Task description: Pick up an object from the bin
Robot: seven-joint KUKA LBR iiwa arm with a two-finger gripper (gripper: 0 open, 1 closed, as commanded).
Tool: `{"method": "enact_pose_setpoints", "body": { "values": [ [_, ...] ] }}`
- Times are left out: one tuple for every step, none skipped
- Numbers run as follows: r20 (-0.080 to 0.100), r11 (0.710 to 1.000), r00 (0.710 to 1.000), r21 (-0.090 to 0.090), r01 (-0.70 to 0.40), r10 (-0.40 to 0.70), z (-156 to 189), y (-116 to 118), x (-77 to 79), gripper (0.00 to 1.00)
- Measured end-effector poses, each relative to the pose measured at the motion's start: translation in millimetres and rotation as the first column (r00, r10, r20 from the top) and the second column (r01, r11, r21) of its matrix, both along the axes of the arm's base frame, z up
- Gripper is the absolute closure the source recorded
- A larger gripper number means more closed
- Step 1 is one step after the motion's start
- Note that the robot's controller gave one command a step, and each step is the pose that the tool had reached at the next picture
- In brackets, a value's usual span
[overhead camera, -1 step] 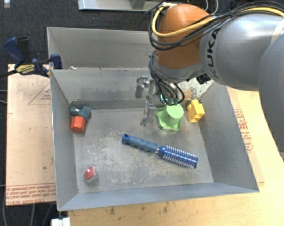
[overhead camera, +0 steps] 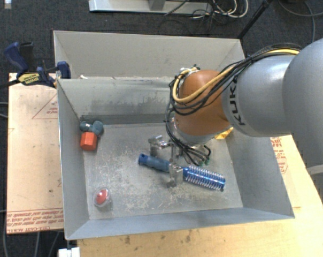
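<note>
My gripper (overhead camera: 167, 160) is down near the bin floor at the middle, below the orange wrist cover. Its fingers stand open, one fingertip (overhead camera: 160, 145) on the far side and one (overhead camera: 174, 175) on the near side of a blue brush (overhead camera: 153, 163). The brush lies flat, its dark blue handle pointing left and its bristled head (overhead camera: 204, 178) stretching right. The handle passes between the two fingers, with gaps on both sides.
An orange block with a grey-blue knob (overhead camera: 89, 138) lies by the left wall. A small red round thing (overhead camera: 101, 197) sits in the front left corner. A yellow scrap (overhead camera: 223, 135) peeks out behind the arm at the right.
</note>
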State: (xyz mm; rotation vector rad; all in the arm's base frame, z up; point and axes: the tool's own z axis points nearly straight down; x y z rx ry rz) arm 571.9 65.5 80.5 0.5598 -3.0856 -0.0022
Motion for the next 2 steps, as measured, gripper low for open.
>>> {"method": "enact_pose_setpoints", "body": {
  "values": [
    [0.005, 1.000, 1.000, 0.001, 0.001, -0.001, 2, 0, 1.8, 1.00],
    [0.017, 0.997, 0.997, 0.000, -0.081, 0.081, 139, 0, 24.4, 1.00]
  ]
}}
